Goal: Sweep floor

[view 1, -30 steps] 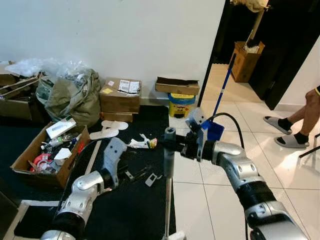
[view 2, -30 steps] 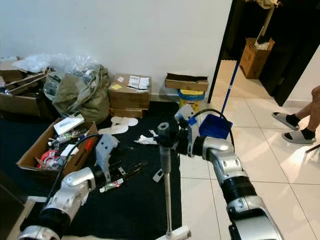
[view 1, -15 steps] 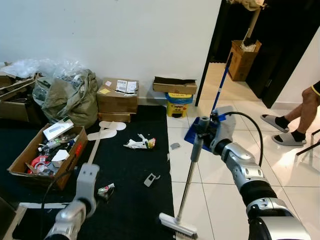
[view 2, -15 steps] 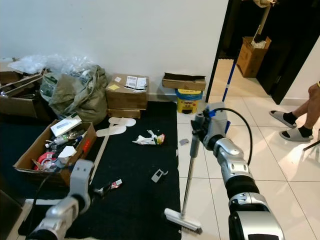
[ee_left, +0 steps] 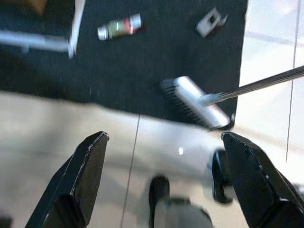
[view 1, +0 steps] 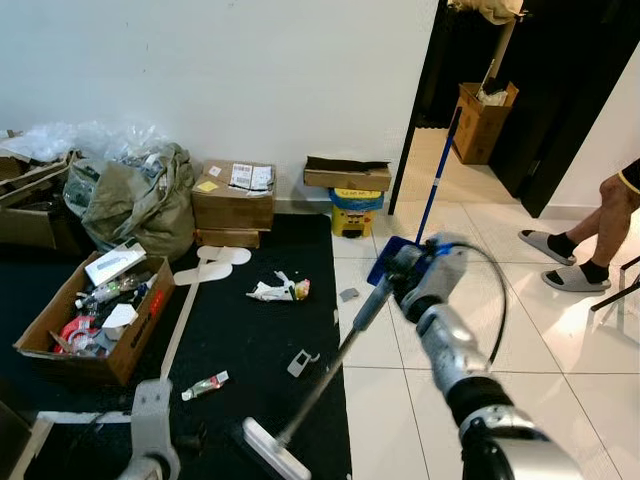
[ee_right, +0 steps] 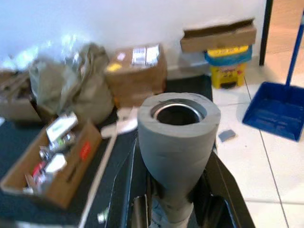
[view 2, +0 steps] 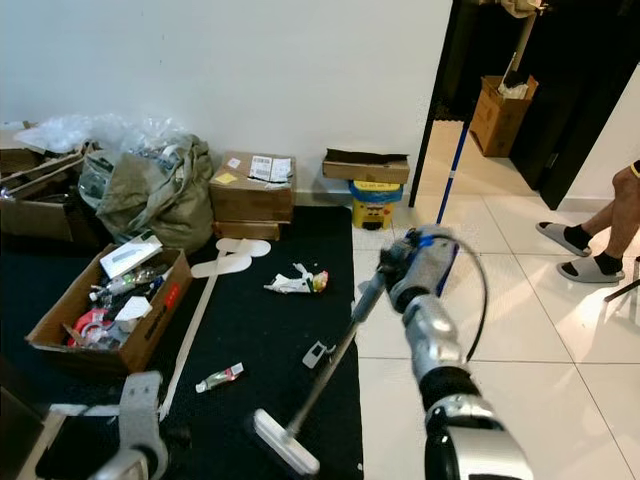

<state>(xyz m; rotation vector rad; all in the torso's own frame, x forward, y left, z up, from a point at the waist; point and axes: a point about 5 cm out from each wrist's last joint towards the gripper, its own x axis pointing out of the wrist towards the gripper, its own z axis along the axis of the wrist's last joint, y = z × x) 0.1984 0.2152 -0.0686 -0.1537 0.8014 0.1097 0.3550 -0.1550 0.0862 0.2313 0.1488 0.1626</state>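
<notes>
broom [view 1: 330,372] now slanted instead of upright, head [view 1: 272,451] swung from the white tiles onto the black rug [view 1: 250,330] near its front edge. right gripper [view 2: 392,270] clamped on the grey handle top, moved to the right. left gripper [ee_left: 161,185] dropped from over the rug to a lower spot still well above the floor, fingers spread wide.

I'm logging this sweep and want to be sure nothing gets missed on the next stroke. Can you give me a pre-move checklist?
1. Right gripper holds the broom handle: ok.
2. Broom head on the black mat: ok.
3. Left gripper open, away from the broom: ok.
4. Debris ahead, tube and grey clip: ok.
5. Blue dustpan within reach: cannot tell.
6. Person's feet off the sweep path: ok.
</notes>
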